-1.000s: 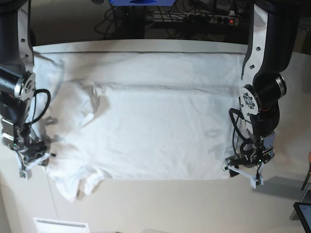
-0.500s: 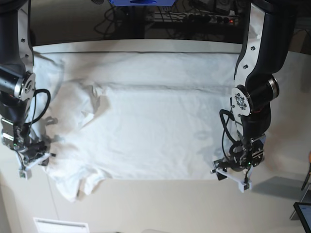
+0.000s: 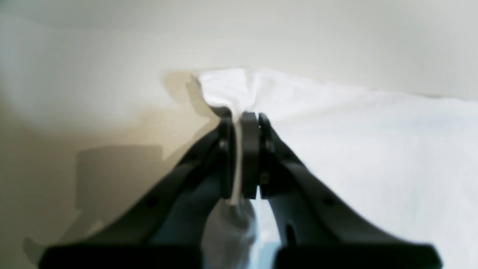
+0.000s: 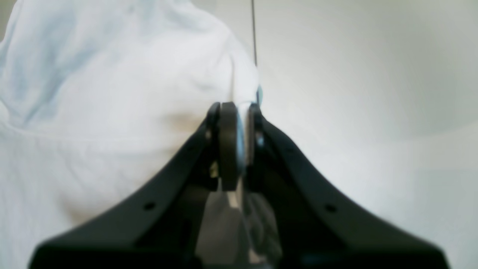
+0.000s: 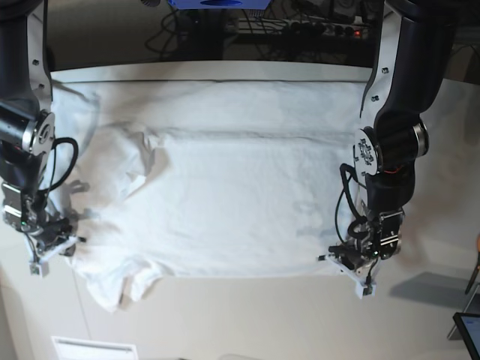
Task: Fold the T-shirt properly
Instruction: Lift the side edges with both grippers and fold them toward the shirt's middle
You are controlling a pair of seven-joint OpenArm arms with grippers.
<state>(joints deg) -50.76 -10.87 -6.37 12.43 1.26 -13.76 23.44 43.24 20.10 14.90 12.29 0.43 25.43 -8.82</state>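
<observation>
The white T-shirt [image 5: 232,202] lies spread flat on the off-white table [image 5: 262,315], with its sleeves and collar end toward the left of the base view. My left gripper [image 5: 341,262] is at the shirt's near right corner. In the left wrist view it [image 3: 239,121] is shut on a pinched fold of the shirt [image 3: 354,142]. My right gripper [image 5: 69,241] is at the shirt's near left edge by a sleeve. In the right wrist view it [image 4: 239,112] is shut on the shirt's fabric [image 4: 112,112].
A small white paper label [image 5: 94,349] lies at the table's front left. A dark screen corner [image 5: 469,330] shows at the lower right. Cables and a power strip [image 5: 330,28] run behind the table's far edge.
My left gripper has moved left along the table's near side, and has closed on the shirt's near right corner. The right arm has not moved.
</observation>
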